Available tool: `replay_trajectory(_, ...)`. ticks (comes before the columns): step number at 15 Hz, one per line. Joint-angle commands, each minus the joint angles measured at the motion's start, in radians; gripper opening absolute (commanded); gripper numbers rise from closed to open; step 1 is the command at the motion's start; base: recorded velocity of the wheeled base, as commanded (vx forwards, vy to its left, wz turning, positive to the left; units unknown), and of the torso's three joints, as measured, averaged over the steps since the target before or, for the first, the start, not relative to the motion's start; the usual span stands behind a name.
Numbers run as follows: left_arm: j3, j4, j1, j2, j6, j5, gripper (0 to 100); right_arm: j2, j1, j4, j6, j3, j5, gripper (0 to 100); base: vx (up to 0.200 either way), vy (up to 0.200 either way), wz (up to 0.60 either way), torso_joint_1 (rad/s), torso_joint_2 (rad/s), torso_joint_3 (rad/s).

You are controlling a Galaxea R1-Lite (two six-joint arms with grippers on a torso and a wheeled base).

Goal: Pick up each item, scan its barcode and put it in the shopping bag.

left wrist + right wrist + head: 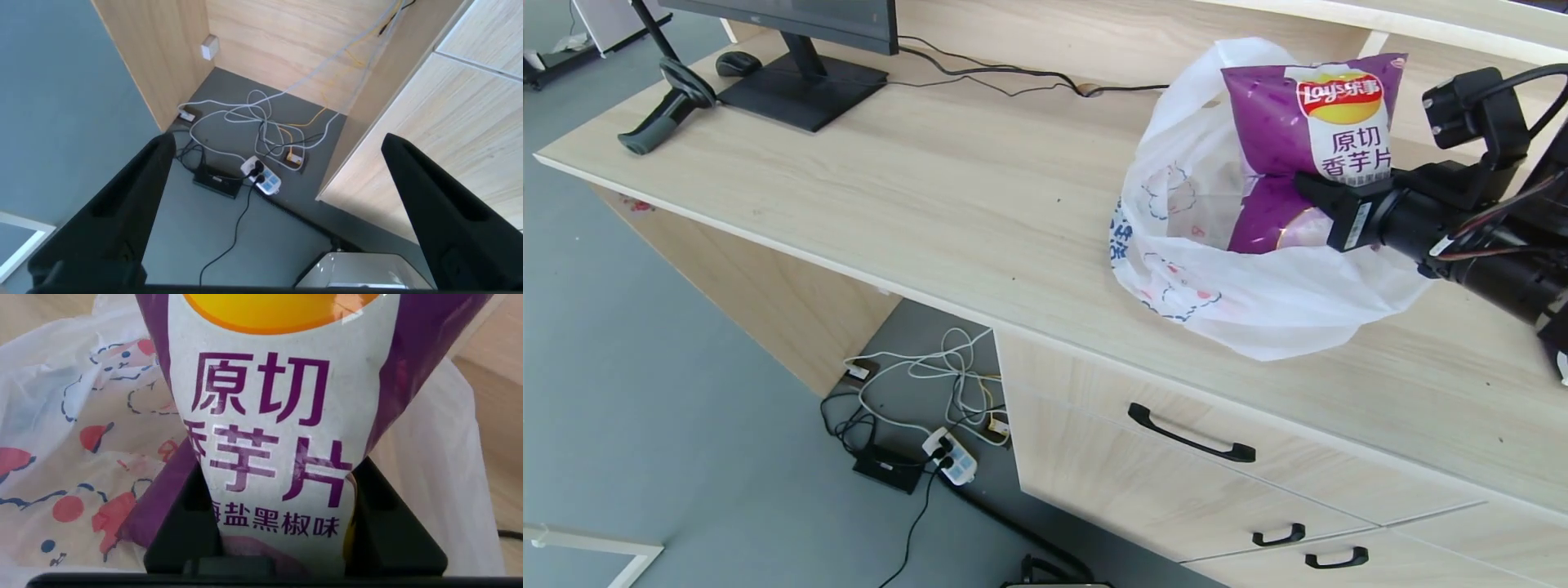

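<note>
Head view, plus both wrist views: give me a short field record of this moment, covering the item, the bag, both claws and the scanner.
Item: purple plastic crisp packet, upright, lower end inside the bag's mouth
Bag: white printed plastic shopping bag, open, on the light wooden counter
Right claw: shut on the packet's lower half
Left claw: open, holding nothing, over the grey floor with cables
Scanner: dark grey handheld barcode scanner, lying on the counter beside the black monitor stand
</note>
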Motion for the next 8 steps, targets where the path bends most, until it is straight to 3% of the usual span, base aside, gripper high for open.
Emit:
replay_trajectory(1, 0.000, 0.000, 0.000, 0.002, -0.001, 0.000, 100, -0.034, -0.042, 0.001, 0.000, 0.011, 0.030, 0, 0.000, 0.000, 0.00, 0.000, 0.00, 0.000)
replay_trajectory(5, 0.000, 0.000, 0.000, 0.002, 0.002, 0.000, 100, -0.130, -0.040, -0.002, 0.002, 0.191, 0.044, 0, 0.000, 0.000, 0.00, 0.000, 0.00, 0.000)
replay_trajectory(8, 0.000, 0.001, 0.000, 0.002, 0.001, 0.000, 100, -0.116, -0.040, -0.002, 0.009, 0.154, 0.053, 0, 0.000, 0.000, 0.00, 0.000, 0.00, 0.000)
